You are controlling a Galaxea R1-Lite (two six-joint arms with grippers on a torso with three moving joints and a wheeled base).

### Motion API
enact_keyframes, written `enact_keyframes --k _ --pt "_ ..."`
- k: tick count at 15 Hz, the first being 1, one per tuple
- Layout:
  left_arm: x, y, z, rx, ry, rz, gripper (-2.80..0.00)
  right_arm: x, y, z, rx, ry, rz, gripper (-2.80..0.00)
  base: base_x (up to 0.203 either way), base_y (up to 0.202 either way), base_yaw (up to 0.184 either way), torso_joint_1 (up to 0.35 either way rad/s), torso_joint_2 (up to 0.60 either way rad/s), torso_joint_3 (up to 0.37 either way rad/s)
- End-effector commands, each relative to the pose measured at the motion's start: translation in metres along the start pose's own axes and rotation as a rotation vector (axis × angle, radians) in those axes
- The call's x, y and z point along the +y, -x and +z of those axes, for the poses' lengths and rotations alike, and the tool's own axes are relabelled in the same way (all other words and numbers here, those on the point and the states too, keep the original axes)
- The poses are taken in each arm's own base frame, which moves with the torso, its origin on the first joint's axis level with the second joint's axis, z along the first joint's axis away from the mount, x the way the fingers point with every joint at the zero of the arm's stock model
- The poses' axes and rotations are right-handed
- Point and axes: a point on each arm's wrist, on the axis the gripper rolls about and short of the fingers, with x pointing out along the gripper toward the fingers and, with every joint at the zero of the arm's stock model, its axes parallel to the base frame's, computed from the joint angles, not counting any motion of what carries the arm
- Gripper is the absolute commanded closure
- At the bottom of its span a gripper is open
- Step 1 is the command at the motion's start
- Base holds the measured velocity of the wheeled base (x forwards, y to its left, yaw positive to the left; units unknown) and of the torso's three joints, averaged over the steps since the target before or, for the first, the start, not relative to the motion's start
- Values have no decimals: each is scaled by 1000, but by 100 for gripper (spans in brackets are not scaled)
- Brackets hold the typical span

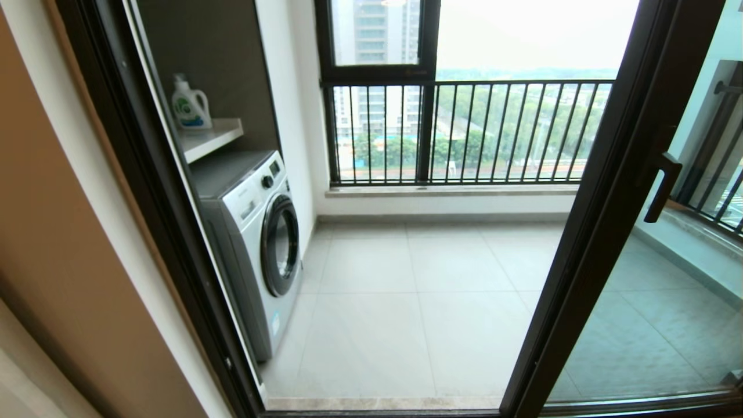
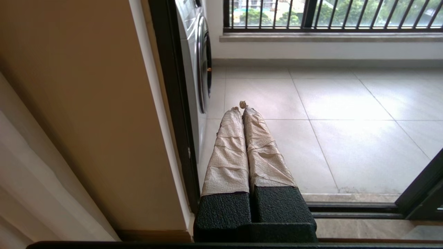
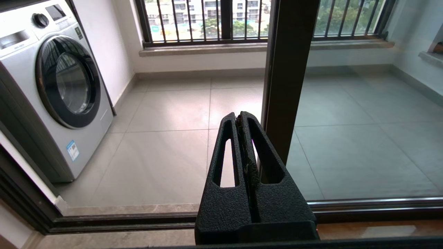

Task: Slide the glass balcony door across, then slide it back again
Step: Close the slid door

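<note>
Both jaws closed; glass balcony door [image 3: 290,69] beside (untouched).

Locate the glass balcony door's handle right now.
In the head view, the black bar handle sits at the right, on the glass balcony door frame, with the washing machine across the open gap at the left.

Apartment laundry balcony — washing machine [image 1: 255,232], detergent bottle [image 1: 190,104], railing [image 1: 464,130]

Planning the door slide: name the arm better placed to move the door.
Right, probably. The right gripper, shut, sits just beside the door frame's edge, handle on that side. The left gripper, shut, points at the floor by the washing machine.
</note>
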Motion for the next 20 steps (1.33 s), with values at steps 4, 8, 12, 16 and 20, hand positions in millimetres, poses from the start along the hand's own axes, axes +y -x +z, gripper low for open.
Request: enact_keyframes --k 4,8,12,16,20 --pt "0 0 0 2 0 1 0 0 -1 -3 8 -24 -2 0 0 0 0 0 0 0" --pt "0 0 0 2 0 1 0 0 2 8 -25 32 5 0 0 0 0 0 0 0" --pt "0 0 0 2 0 1 0 -1 -6 104 -51 31 9 0 0 0 0 0 0 0" --pt "0 0 0 2 0 1 0 -5 -56 194 -12 4 -128 0 0 0 0 0 0 0" --pt "0 0 0 2 0 1 0 -9 -104 209 99 8 -234 0 0 0 0 0 0 0"
